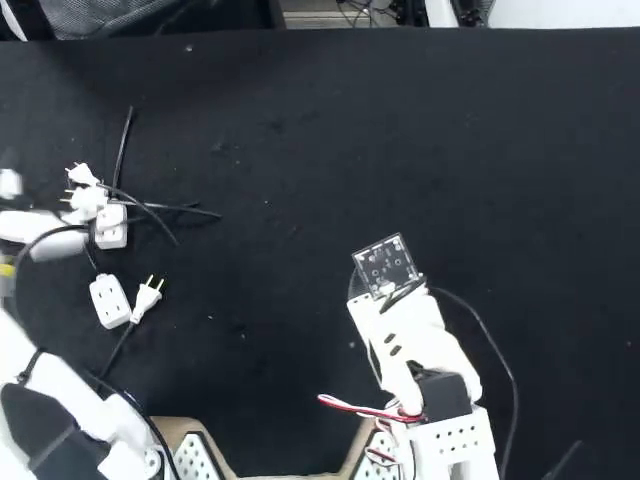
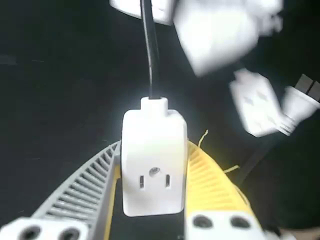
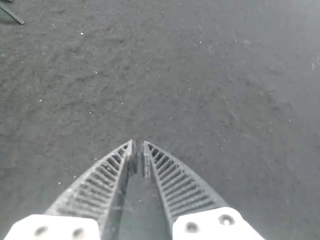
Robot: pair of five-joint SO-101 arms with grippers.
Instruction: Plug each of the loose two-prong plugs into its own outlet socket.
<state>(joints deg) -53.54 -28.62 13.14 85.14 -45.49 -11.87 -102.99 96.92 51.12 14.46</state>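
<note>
My left gripper point(image 2: 155, 147) is shut on a white outlet socket point(image 2: 154, 170), whose face with the slots points at the camera and whose black cord point(image 2: 150, 50) runs away from it. In the high view this arm point(image 1: 52, 424) is at the far left edge. Two more white sockets point(image 1: 110, 226) point(image 1: 108, 300) lie on the black table there. Loose white two-prong plugs point(image 1: 82, 176) point(image 1: 148, 295) lie beside them, one by the lower socket and others just behind the upper one. My right gripper point(image 3: 137, 150) is shut and holds nothing, low over bare tabletop.
Black cords point(image 1: 150, 212) tangle around the sockets at the left. The right arm point(image 1: 410, 340) stands at the front centre with a square dotted plate point(image 1: 385, 265) on top. The black table point(image 1: 420, 140) stretches bare behind and to the right.
</note>
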